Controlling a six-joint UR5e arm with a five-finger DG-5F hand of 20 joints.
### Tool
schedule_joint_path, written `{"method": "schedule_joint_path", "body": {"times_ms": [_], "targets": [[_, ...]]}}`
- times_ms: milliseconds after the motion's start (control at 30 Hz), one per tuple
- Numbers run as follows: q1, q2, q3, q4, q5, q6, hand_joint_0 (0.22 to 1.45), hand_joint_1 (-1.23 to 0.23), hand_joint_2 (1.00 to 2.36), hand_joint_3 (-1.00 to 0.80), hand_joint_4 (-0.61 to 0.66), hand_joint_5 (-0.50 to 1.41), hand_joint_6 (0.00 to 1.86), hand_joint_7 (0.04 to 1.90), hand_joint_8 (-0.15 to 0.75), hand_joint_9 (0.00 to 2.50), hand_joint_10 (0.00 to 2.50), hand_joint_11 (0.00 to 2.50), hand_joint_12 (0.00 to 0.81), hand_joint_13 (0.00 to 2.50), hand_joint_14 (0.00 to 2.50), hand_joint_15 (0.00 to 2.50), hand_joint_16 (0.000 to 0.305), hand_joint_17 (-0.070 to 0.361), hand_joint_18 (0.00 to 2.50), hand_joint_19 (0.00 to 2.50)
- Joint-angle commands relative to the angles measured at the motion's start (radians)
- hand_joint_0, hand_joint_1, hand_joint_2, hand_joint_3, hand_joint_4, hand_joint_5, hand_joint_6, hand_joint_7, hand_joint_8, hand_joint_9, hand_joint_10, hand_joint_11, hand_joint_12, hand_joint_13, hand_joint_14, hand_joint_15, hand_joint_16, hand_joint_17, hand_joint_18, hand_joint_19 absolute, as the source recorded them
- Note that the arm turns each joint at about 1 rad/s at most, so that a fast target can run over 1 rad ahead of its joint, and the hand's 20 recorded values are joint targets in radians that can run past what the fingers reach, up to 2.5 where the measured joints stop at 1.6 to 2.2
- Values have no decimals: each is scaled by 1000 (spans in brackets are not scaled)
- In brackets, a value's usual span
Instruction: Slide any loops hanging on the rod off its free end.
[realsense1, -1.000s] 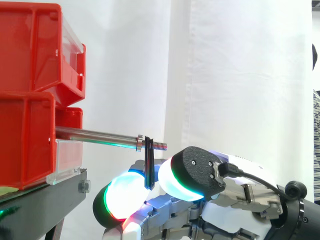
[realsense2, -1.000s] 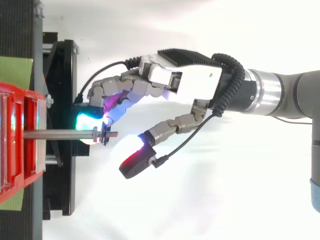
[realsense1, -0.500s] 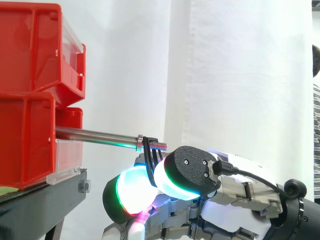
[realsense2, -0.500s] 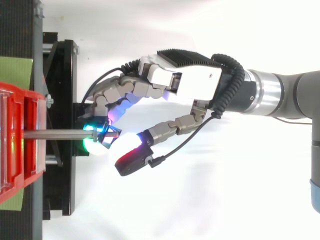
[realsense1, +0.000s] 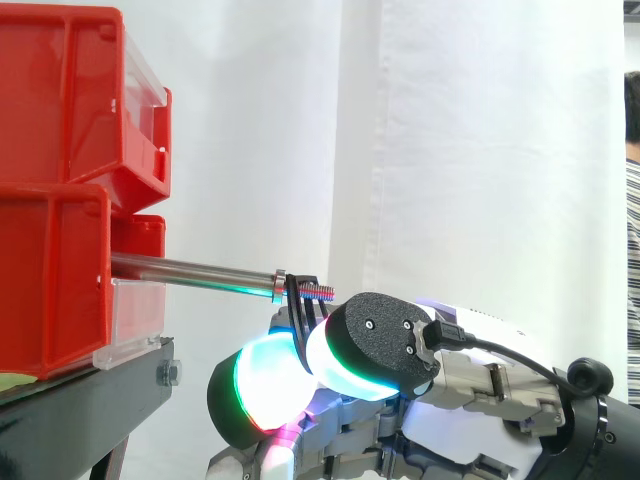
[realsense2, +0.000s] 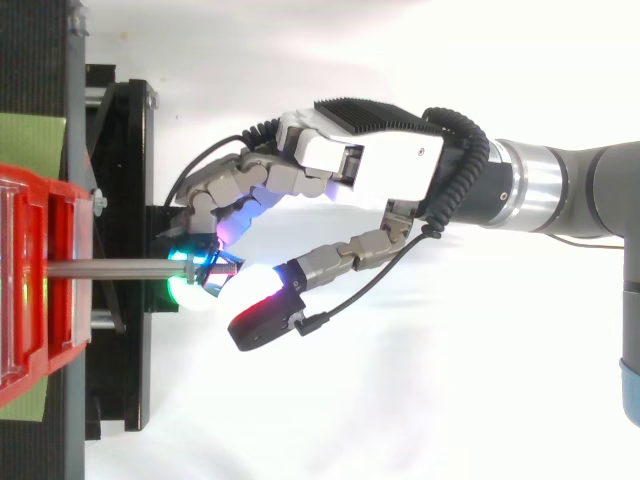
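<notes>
Black loop (realsense1: 297, 315) hangs on the metal rod (realsense1: 190, 270) at its threaded free end | hand (realsense2: 385, 170) sits just below the rod, fingers curled, two glowing pads (realsense1: 262, 385) pinching the loop's lower part | rod projects from red bins (realsense1: 60, 290) on a black stand (realsense1: 80, 400)

A black stand (realsense1: 90, 395) bears a green sheet (realsense2: 30, 145) and two stacked red bins, lower bin (realsense1: 50, 290) and upper bin (realsense1: 70, 90); from the lower one juts a metal rod (realsense1: 190, 270), a black loop (realsense1: 296, 310) hanging at its threaded end
</notes>
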Motion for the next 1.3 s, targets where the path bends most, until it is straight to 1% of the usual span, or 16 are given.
{"method": "schedule_joint_path", "body": {"times_ms": [0, 67, 300, 400, 467, 567, 633, 667, 733, 767, 800, 900, 1000, 1100, 1133, 1267], "targets": [[1, 1, 7, -3, 2, 1, 638, -680, 1022, 3, 4, -183, 936, 1195, 311, 898, 16, 522, 318, 784, 8, 214, 36, 80, 645, 236], [1, 1, 8, -5, 2, 1, 645, -693, 1022, 8, -21, -184, 940, 1198, 306, 901, 16, 532, 316, 785, 8, 213, 35, 79, 647, 238], [4, 1, 7, -8, -4, 6, 647, -704, 1022, 11, -16, -184, 943, 1196, 298, 916, 16, 542, 315, 791, 8, 224, 36, 80, 657, 243], [4, 3, 7, -34, -5, 8, 646, -704, 1022, 11, -10, -183, 943, 1192, 304, 920, 14, 556, 318, 793, 10, 222, 36, 81, 659, 251], [4, 13, 7, -66, -16, 5, 645, -702, 1021, 8, -4, -182, 943, 1190, 302, 923, 17, 541, 320, 791, 8, 222, 36, 81, 662, 249], [4, 36, -2, -137, -28, 0, 644, -702, 1021, 9, -3, -181, 943, 1189, 306, 925, 14, 541, 321, 791, 8, 224, 36, 82, 663, 248], [4, 49, -15, -160, -28, -2, 642, -701, 1020, 9, -4, -181, 944, 1178, 303, 925, 14, 551, 322, 791, 10, 229, 37, 83, 664, 247], [4, 61, -30, -178, -27, -6, 642, -701, 1020, 8, 0, -181, 944, 1177, 304, 926, 16, 550, 322, 792, 9, 229, 37, 83, 664, 243], [5, 79, -52, -184, -25, -14, 641, -701, 1020, 10, -1, -180, 943, 1182, 309, 926, 14, 546, 322, 791, 9, 229, 37, 83, 665, 247], [7, 92, -64, -184, -19, -18, 639, -701, 1020, 11, 3, -179, 942, 1181, 306, 926, 16, 536, 323, 791, 9, 225, 37, 84, 665, 246], [10, 118, -91, -186, -2, -28, 639, -701, 1019, 10, 5, -179, 941, 1189, 308, 923, 18, 543, 324, 791, 8, 225, 37, 84, 666, 245], [16, 156, -121, -187, 31, -43, 638, -701, 1019, 10, 4, -178, 941, 1186, 311, 926, 14, 543, 325, 790, 10, 226, 38, 84, 667, 244], [18, 173, -131, -189, 42, -43, 637, -701, 1019, 11, 8, -177, 940, 1190, 309, 927, 16, 540, 327, 790, 10, 223, 38, 85, 666, 244], [19, 188, -134, -230, 42, -35, 637, -701, 1018, 8, 11, -175, 938, 1198, 309, 927, 17, 541, 328, 791, 8, 216, 38, 85, 666, 242], [19, 197, -134, -258, 45, -35, 635, -701, 1018, 14, 11, -175, 938, 1198, 311, 927, 14, 548, 328, 791, 10, 225, 38, 85, 666, 242], [24, 220, -134, -290, 47, -35, 650, -708, 1020, -14, -24, -181, 939, 1217, 309, 917, 16, 548, 323, 783, 8, 223, 37, 82, 656, 241]]}}
